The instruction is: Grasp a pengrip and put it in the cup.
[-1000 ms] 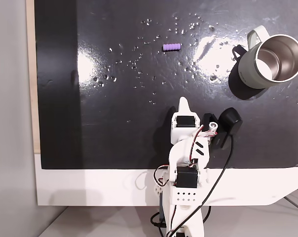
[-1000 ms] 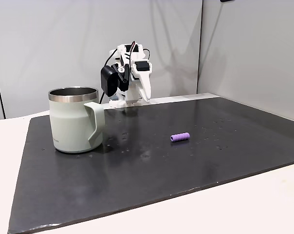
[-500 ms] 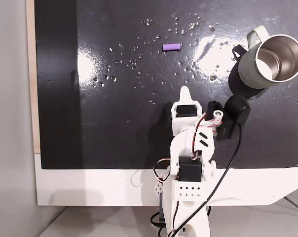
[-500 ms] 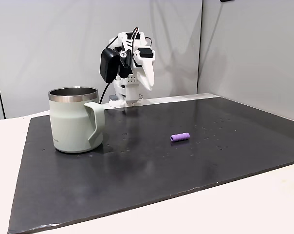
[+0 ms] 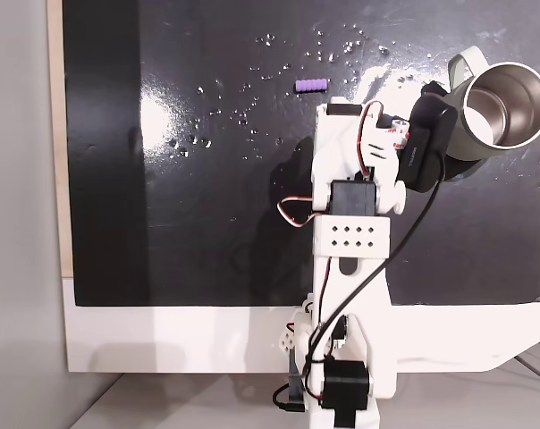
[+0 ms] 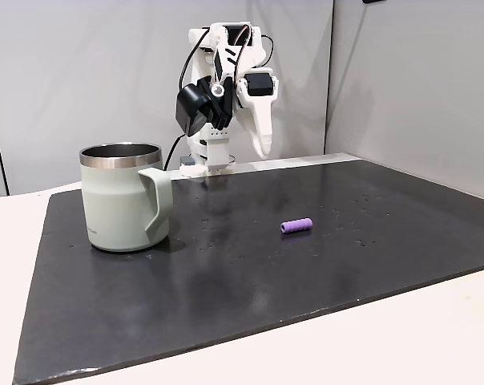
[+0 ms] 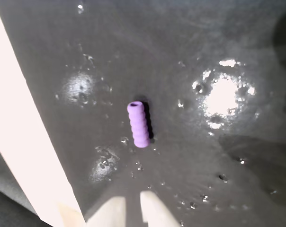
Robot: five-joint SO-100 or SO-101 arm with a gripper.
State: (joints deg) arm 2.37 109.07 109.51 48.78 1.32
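Jaws of the white two-finger gripper stood nearly together and empty as the arm had extended toward the light-purple ribbed pengrip, which lay untouched, indicating approach phase.

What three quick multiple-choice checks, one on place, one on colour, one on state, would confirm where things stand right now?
1. Where is the pengrip?
A. Inside the cup
B. Lying on the black mat
C. Held in the gripper

2. What colour is the pengrip?
A. Light purple
B. Orange
C. Green

3. What is the cup's state?
A. Tipped on its side
B. Upside down
C. Upright and empty

Answers:
1 B: the pengrip lies on the mat, ahead of the gripper in the wrist view and apart from it.
2 A: it shows light purple in both fixed views.
3 C: the cup stands with its mouth up, and a fixed view from above shows bare steel inside.
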